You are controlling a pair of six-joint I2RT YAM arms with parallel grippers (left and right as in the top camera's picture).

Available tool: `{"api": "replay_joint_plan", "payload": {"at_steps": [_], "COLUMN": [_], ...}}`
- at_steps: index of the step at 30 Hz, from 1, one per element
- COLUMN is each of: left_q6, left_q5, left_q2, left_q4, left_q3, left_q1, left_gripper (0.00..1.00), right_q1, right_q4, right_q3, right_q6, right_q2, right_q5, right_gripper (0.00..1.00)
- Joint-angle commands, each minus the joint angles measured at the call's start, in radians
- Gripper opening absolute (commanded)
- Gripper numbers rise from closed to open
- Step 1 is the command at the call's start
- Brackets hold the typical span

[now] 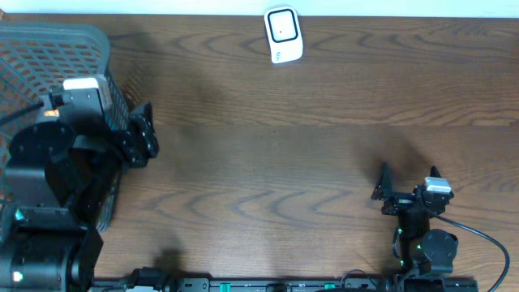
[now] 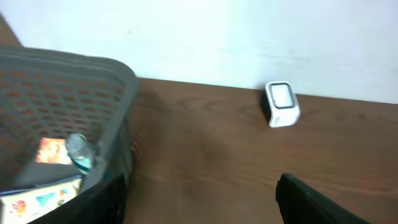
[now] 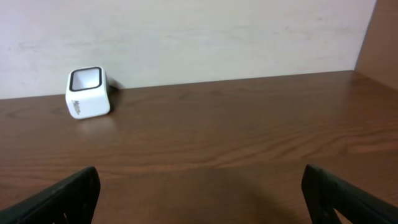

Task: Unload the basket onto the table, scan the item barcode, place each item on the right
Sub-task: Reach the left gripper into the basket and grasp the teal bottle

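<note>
The task seemed hardly begun, with nothing picked up or scanned. One grey basket (image 1: pixel 99 34) stood at the left of the table (image 1: pixel 308 146), and the items (image 2: pixel 45 196) lay inside it, at least two packs. The count was unclear. Both grippers were empty with fingers apart: the left gripper (image 1: pixel 146 135) beside the basket, the right gripper (image 1: pixel 408 180) well apart. One white scanner (image 1: pixel 284 35) sat at the far edge.

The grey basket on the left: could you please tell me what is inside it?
The basket holds an orange packet, a clear plastic item and a colourful box. Its wall and the left arm hide the rest.
</note>
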Motion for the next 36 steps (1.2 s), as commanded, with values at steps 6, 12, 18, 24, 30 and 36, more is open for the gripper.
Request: {"api": "replay_joint_plan", "payload": {"at_steps": [6, 12, 18, 24, 30, 36], "left_q6": [-0.204, -0.299, -0.332, -0.332, -0.331, -0.330], "left_q5": [-0.304, -0.300, -0.187, -0.110, -0.110, -0.111], "left_q2": [0.101, 0.244, 0.381, 0.517, 0.603, 0.630], "left_q4": [-0.006, -0.102, -0.181, -0.241, -0.253, -0.223], "left_q3": [0.060, 0.178, 0.283, 0.297, 0.297, 0.297], "left_q1": [0.080, 0.276, 0.393, 0.428, 0.428, 0.428], "left_gripper": [0.94, 0.94, 0.95, 0.95, 0.95, 0.96], "right_q1": [0.010, 0.010, 0.010, 0.010, 0.010, 0.010], "right_q4": [-0.003, -0.003, -0.003, -0.003, -0.003, -0.003], "right_q3": [-0.002, -0.002, -0.002, -0.002, -0.002, -0.002], "right_q6": [0.002, 0.002, 0.002, 0.002, 0.002, 0.002], "right_q2": [-0.005, -0.005, -0.005, -0.005, -0.005, -0.005], "right_q5": [0.005, 0.005, 0.005, 0.005, 0.005, 0.005], "right_gripper": [0.99, 0.99, 0.99, 0.99, 0.99, 0.99]}}
